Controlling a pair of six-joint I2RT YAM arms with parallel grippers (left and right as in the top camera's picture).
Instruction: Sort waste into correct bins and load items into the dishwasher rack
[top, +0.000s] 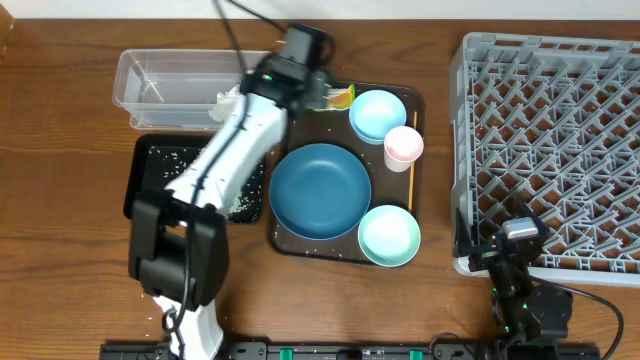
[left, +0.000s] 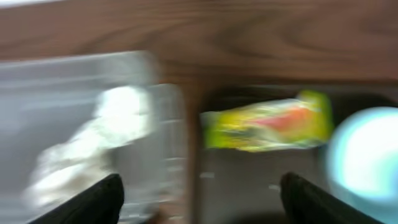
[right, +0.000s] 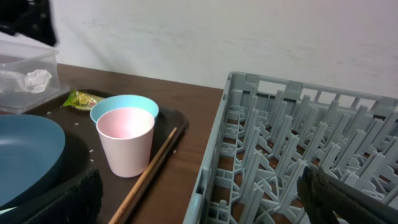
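Observation:
My left gripper (left: 199, 202) is open and empty, above the gap between the clear tub (top: 170, 85) and the brown tray; the view is blurred. The crumpled tissue (left: 93, 143) lies inside the tub. The yellow-green wrapper (left: 267, 121) lies on the brown tray's far edge (top: 342, 97). Rice grains (top: 243, 205) lie in the black tray (top: 150, 185). The dark blue plate (top: 320, 190), two pale blue bowls (top: 377, 113) (top: 390, 236), pink cup (top: 403, 144) and orange stick (top: 412, 185) sit on the brown tray. My right gripper (right: 199, 202) is open and empty at the grey rack's (top: 550, 150) front left corner.
The brown serving tray (top: 290, 242) lies between the bins and the rack. My left arm (top: 225, 160) stretches over the black tray's right side. A few stray grains lie on the brown tray.

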